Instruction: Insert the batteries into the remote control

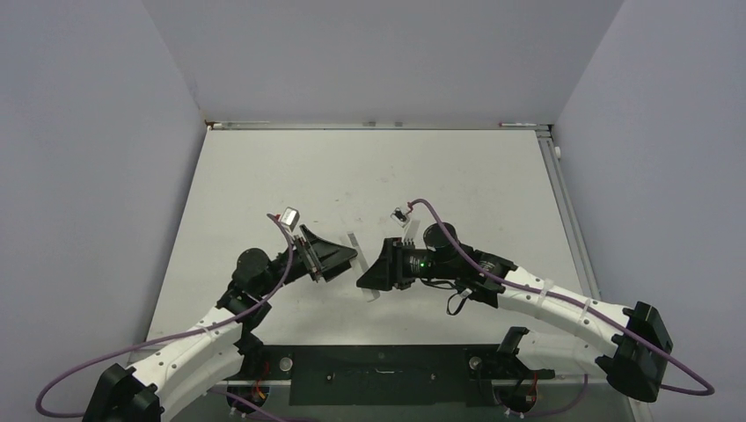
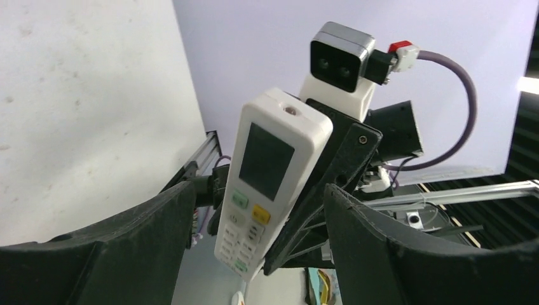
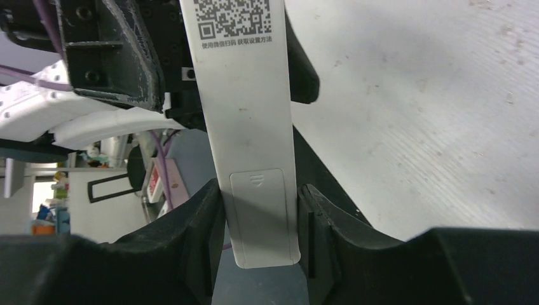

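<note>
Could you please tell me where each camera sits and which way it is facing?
Top: above, behind the bases, looking down on the table; both arms show.
Left wrist: on the left arm, looking past its open fingers at the remote's button face.
Right wrist: on the right arm, looking past its fingers, clamped on the remote's back.
Shared: both wrist views see the remote, from opposite faces.

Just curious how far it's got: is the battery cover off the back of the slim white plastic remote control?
No, in the right wrist view the battery cover sits closed on the remote control.
</note>
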